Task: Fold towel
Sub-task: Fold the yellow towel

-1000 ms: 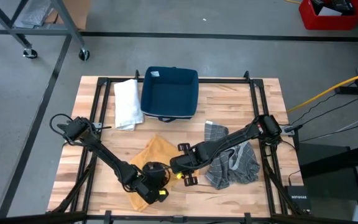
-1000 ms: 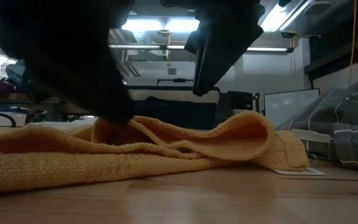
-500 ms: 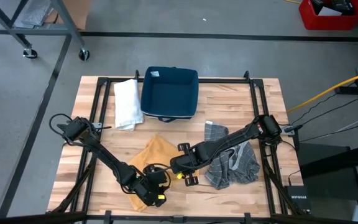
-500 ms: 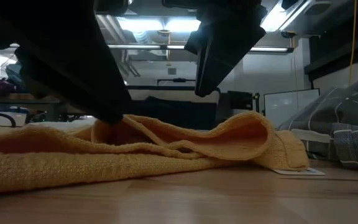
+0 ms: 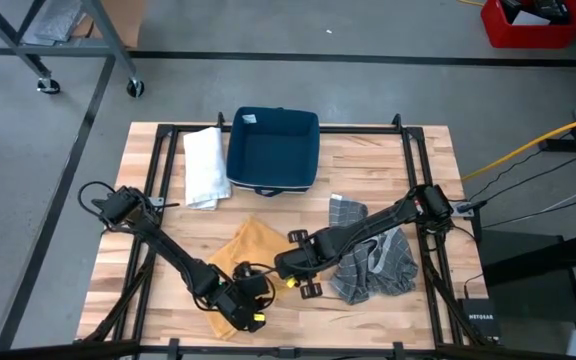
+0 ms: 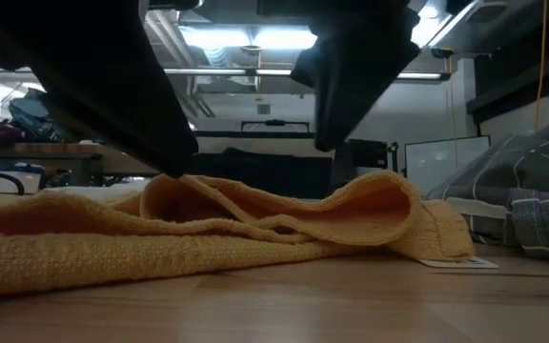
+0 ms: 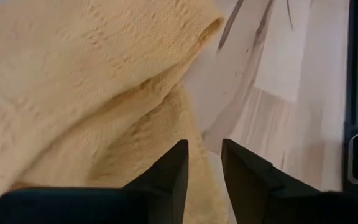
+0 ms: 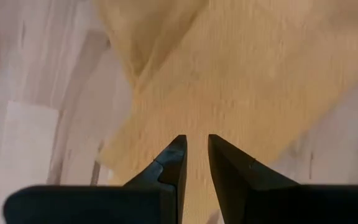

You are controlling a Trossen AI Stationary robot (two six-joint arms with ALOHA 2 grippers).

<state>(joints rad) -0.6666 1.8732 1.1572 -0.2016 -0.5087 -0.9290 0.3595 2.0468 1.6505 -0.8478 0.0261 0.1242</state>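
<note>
yellow towel (image 5: 251, 247): lay crumpled on the wooden table (image 5: 368, 160), front centre, below the two grippers; folds humped up in the low view (image 6: 255, 224)
left gripper (image 5: 251, 287): sat low at the towel's front edge; fingers (image 7: 174, 168) stood a narrow gap apart over the cloth edge (image 7: 92, 93), nothing pinched between them
right gripper (image 5: 286, 264): was over the towel's right part; fingers (image 8: 174, 163) a small slit apart above the cloth (image 8: 229, 81), holding nothing
grey towels (image 5: 376, 258): heaped on the right side of the table, under the right arm; also seen at the right in the low view (image 6: 532, 191)
white towel (image 5: 205, 166): lay folded at the back left, just beside the bin
blue bin (image 5: 273, 150): sat at the back centre, well apart from the yellow towel
</note>
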